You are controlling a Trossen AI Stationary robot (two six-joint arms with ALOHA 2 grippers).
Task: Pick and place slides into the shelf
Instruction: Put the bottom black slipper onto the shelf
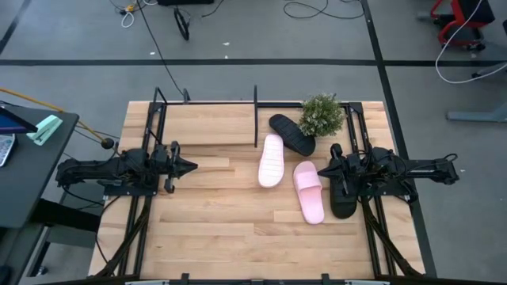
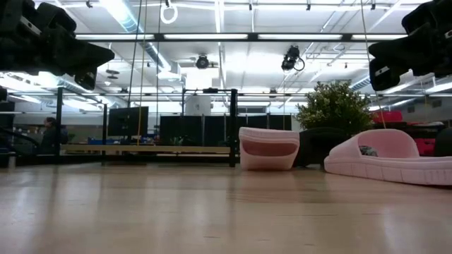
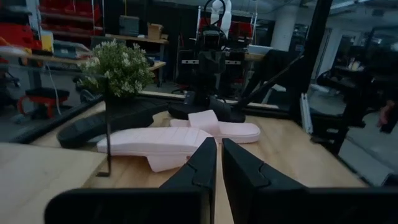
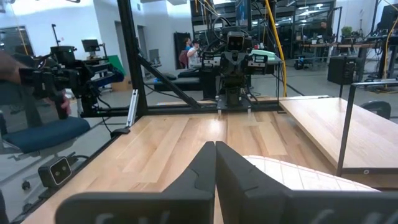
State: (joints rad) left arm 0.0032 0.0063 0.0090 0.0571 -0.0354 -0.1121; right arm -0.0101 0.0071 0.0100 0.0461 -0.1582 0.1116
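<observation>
Nothing is held yet: all four slides lie on the table, and the shelf (image 1: pixel 255 119), a low rack of thin black bars over a pale wooden base along the far edge, looks empty, so I judge the first pick is not yet made. The left gripper (image 1: pixel 190 167) hovers over bare boards on the left side, its fingers (image 3: pixel 202 168) pressed nearly together with only a sliver between them. The right gripper (image 1: pixel 325 169) waits at the right side with its fingers pressed together, just beside a pink slide (image 1: pixel 309 191).

A second pink slide (image 1: pixel 272 160) lies ribbed sole up near the table's middle. One black slide (image 1: pixel 292 133) rests beside the potted plant (image 1: pixel 322 115); the other black slide (image 1: pixel 343 194) sits under the right arm and is partly hidden. They look like soft moulded foam with wide arched straps.

The next move calls for spreading one gripper's fingers and descending onto a strap or sole edge.
</observation>
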